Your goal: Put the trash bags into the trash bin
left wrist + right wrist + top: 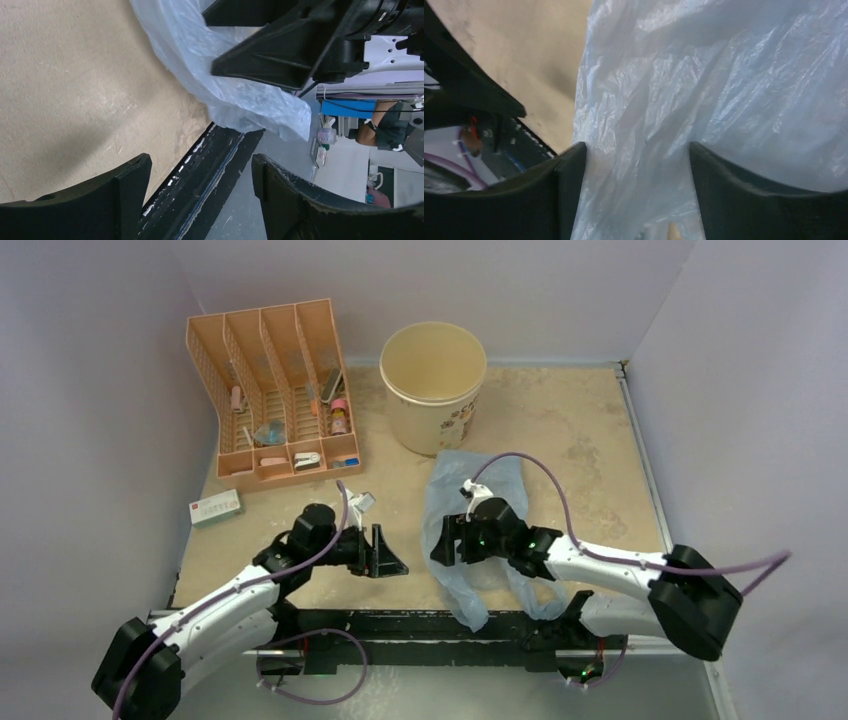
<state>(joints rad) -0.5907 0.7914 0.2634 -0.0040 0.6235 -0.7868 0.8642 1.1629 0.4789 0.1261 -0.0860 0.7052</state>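
**A:** Beige, mottled table [590,430], pale walls on three sides. Where's the bag?

**B:** The trash bag [455,485] lies flat just near-right of the trash bin [433,390]. Its near end trails over the table's near edge. No blue shows inside the bin.

**A:** Grippers?

**B:** The right gripper [445,542] hangs over the bag's middle, jaws wide, with film under them but not pinched. The left gripper [388,550] sits just left of the bag, also spread and empty.

**A:** So how should the pickup go?

**B:** I'd lower the right gripper until both fingers press into the film, gather a thick fold, then close. A single layer may slip. Lift high so the tail clears the rim.

**A:** What do the wrist views add?

**B:** The right wrist shows film spanning its gap. The left wrist shows the tail draped over the black rail [215,155]. Only the overhead view shows the bin.
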